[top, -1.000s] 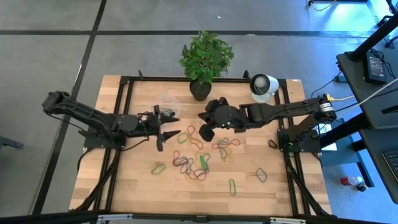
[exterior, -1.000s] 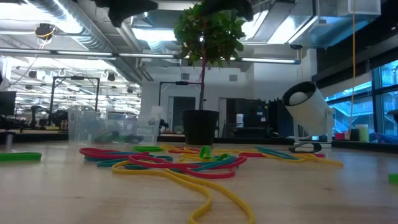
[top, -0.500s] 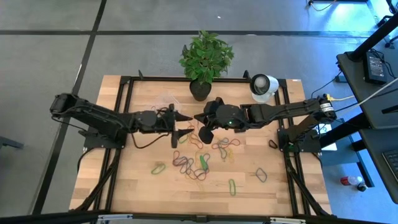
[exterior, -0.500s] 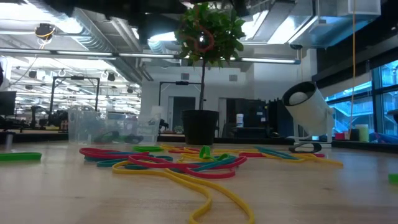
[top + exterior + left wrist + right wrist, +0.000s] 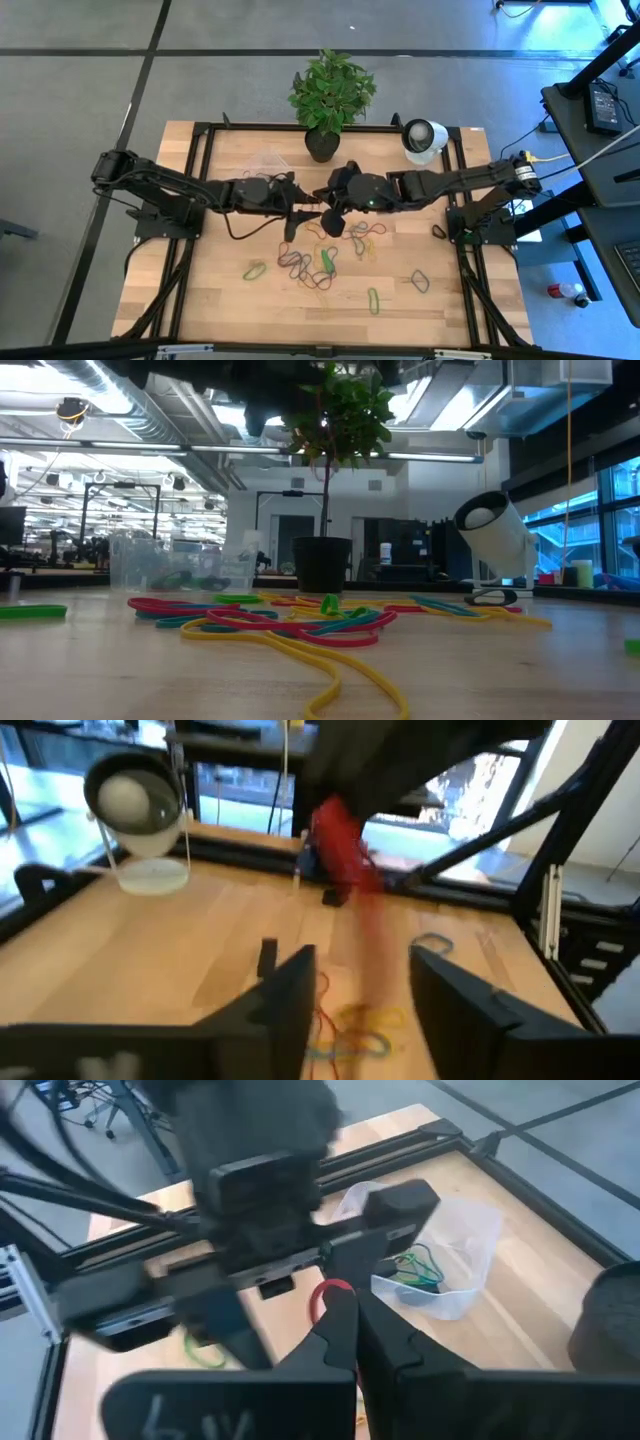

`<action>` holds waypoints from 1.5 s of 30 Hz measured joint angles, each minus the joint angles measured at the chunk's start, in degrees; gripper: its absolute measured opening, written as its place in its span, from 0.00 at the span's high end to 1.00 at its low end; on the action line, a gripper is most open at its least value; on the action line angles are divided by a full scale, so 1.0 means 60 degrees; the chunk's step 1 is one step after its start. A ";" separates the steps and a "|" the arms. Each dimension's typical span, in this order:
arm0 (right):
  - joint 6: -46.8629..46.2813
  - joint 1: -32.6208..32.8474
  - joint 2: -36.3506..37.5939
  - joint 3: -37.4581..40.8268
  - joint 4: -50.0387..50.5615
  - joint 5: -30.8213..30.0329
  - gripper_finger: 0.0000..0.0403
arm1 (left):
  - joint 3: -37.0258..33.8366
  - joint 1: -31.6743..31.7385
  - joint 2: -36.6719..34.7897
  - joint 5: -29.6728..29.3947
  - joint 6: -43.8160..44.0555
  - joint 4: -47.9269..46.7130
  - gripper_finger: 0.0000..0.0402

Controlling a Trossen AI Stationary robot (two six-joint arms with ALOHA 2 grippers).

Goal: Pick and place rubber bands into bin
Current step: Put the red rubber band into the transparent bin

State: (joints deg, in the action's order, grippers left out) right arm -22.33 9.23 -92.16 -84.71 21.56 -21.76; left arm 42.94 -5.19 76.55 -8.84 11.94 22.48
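The right gripper's (image 5: 352,1315) fingers are pressed together, pinching a red rubber band (image 5: 330,1295) above the counter (image 5: 230,290). The left gripper (image 5: 305,212) faces it, fingers (image 5: 290,995) spread either side of the band. The bin (image 5: 440,1255) sits just beyond; more rubber bands (image 5: 320,258) lie loose below.

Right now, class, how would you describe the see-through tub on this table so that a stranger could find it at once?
Start at the leafy potted plant on the table's far edge. Just left of its black pot, in the overhead view, sits the clear plastic tub with a few rubber bands inside. It is the only transparent thing there; the white round lamp stands on the plant's other side.
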 joint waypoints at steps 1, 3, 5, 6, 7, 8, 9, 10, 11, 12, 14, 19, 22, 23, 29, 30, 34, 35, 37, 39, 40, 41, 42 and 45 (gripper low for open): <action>0.0001 0.0029 0.0000 0.0000 -0.0002 0.0004 1.00 | 0.0000 0.0000 0.0000 0.0000 0.0036 -0.0036 0.69; 0.0007 0.0060 0.0000 0.0000 0.0000 0.0003 1.00 | 0.0000 0.0000 -0.0004 0.0004 0.0048 -0.0043 0.81; -0.0013 0.0067 0.0000 0.0000 0.0000 -0.0003 1.00 | 0.0000 0.0000 -0.0003 0.0000 0.0064 -0.0095 0.93; -0.0015 0.0067 0.0000 0.0000 0.0003 0.0000 1.00 | 0.0000 0.0000 -0.0004 0.0002 0.0089 -0.0084 0.96; -0.0015 0.0067 0.0000 0.0000 0.0013 -0.0001 1.00 | 0.0000 0.0000 -0.0021 0.0001 0.0106 -0.0083 0.97; -0.0005 0.0067 0.0000 0.0000 0.0033 -0.0004 0.99 | 0.0000 0.0000 -0.0069 0.0004 0.0100 -0.0121 0.98; -0.0011 0.0069 0.0000 0.0000 0.0061 -0.0004 0.98 | 0.0000 0.0000 -0.0109 0.0010 0.0091 -0.0119 0.98; -0.0048 0.0077 0.0000 0.0000 0.0101 -0.0004 0.97 | 0.0000 0.0000 -0.0138 0.0029 0.0088 -0.0090 0.99; -0.0184 0.0077 0.0000 0.0000 0.0175 -0.0004 0.96 | 0.0000 0.0000 -0.0186 0.0029 0.0088 -0.0151 0.99; -0.0275 0.0077 0.0000 0.0000 0.0255 -0.0004 0.95 | 0.0000 0.0007 -0.0258 0.0029 0.0084 -0.0286 0.99; -0.0481 0.0077 0.0000 0.0000 0.0396 -0.0007 0.92 | 0.0000 0.0048 -0.0416 0.0019 0.0071 -0.0461 0.99; -0.0517 0.0075 0.0000 0.0000 0.0539 -0.0011 0.84 | 0.0000 0.0087 -0.0832 -0.0149 0.0068 -0.1366 0.99; -0.0506 0.0074 0.0000 0.0000 0.0572 -0.0015 0.79 | 0.0000 0.0090 -0.1173 -0.0488 0.0066 -0.2034 0.99; -0.0506 0.0074 0.0000 0.0000 0.0606 -0.0018 0.78 | 0.0000 0.0117 -0.1290 -0.0605 0.0063 -0.2238 0.99; -0.0690 0.0075 0.0004 0.0000 0.1377 -0.0020 0.74 | 0.0000 0.0402 -0.2282 -0.1098 0.0140 -0.4294 0.99; -0.0833 0.0074 0.0004 0.0000 0.1565 -0.0018 0.74 | 0.0000 0.0488 -0.2475 -0.1227 0.0157 -0.4745 0.99; -0.1485 0.0077 0.0015 0.0160 0.1818 -0.0025 0.75 | -0.0004 0.0959 -0.3181 -0.1694 0.0539 -0.6368 0.99; -0.1558 0.0089 0.0015 0.0254 0.1815 -0.0029 0.75 | -0.0004 0.1099 -0.3325 -0.1867 0.0559 -0.6773 0.99; -0.1773 0.0096 0.0015 0.0453 0.1834 -0.0018 0.75 | -0.0004 0.1353 -0.3512 -0.2293 0.0638 -0.7364 0.99; -0.2010 0.0096 0.0015 0.0667 0.1769 -0.0016 0.75 | -0.0004 0.1627 -0.3618 -0.2556 0.0733 -0.7853 0.99; -0.2135 0.0096 0.0015 0.0812 0.1669 -0.0018 0.75 | -0.0004 0.1768 -0.3628 -0.2609 0.0736 -0.7969 0.99; -0.2276 0.0096 0.0015 0.0960 0.1558 -0.0016 0.75 | -0.0004 0.1920 -0.3625 -0.2620 0.0720 -0.8078 0.99; -0.2442 0.0096 0.0014 0.1096 0.1490 -0.0008 0.75 | -0.0004 0.2084 -0.3619 -0.2639 0.0681 -0.8255 0.99; -0.3013 0.0184 0.0011 0.1306 0.1413 -0.0004 0.75 | -0.0004 0.2553 -0.3434 -0.2694 0.0669 -0.8556 0.99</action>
State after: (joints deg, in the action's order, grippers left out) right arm -40.41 10.33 -92.09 -76.87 30.04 -21.78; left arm 42.92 10.13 55.95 -25.01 15.96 -28.86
